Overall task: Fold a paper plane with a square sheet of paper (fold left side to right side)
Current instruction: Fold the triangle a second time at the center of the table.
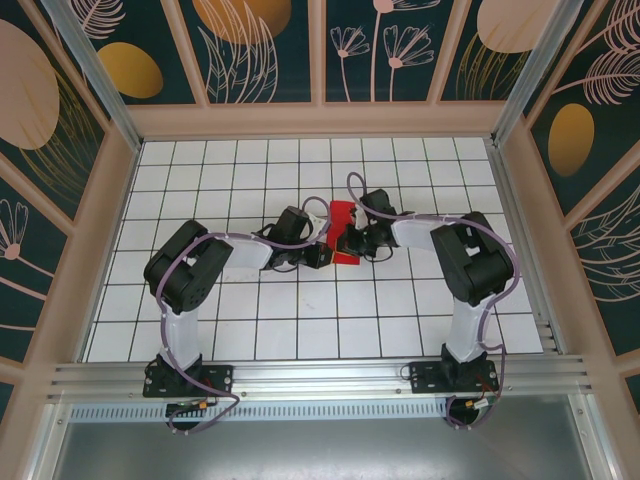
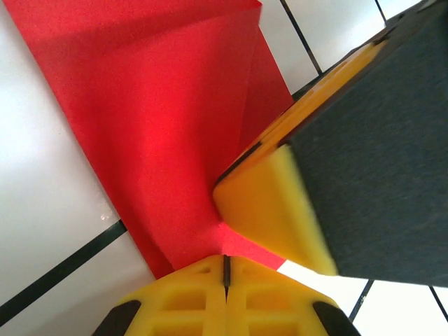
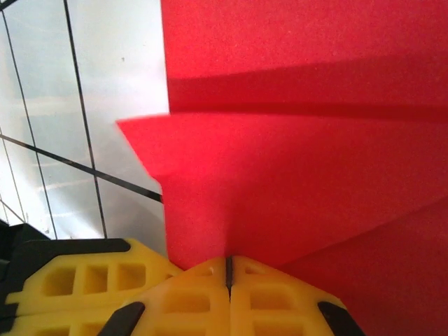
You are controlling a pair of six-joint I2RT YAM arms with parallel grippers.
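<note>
The square sheet of paper (image 1: 344,214) lies mid-surface (image 1: 250,330), partly folded. The left jaws and right jaws are each pinched closed on its edge. It looks thin, light and floppy, so it is likely best held near the corners, gently, since it creases easily.

Left claw (image 1: 322,255), red paper (image 1: 343,214), right claw (image 1: 352,243)

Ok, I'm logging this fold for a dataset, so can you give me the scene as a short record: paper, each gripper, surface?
paper: red sheet, partly folded, layers overlapping, lying on the table
left: left gripper shut on the red sheet's edge
right: right gripper shut on the red sheet's edge
arms: meeting mid-table, one on either side of the sheet
surface: white gridded table
</note>
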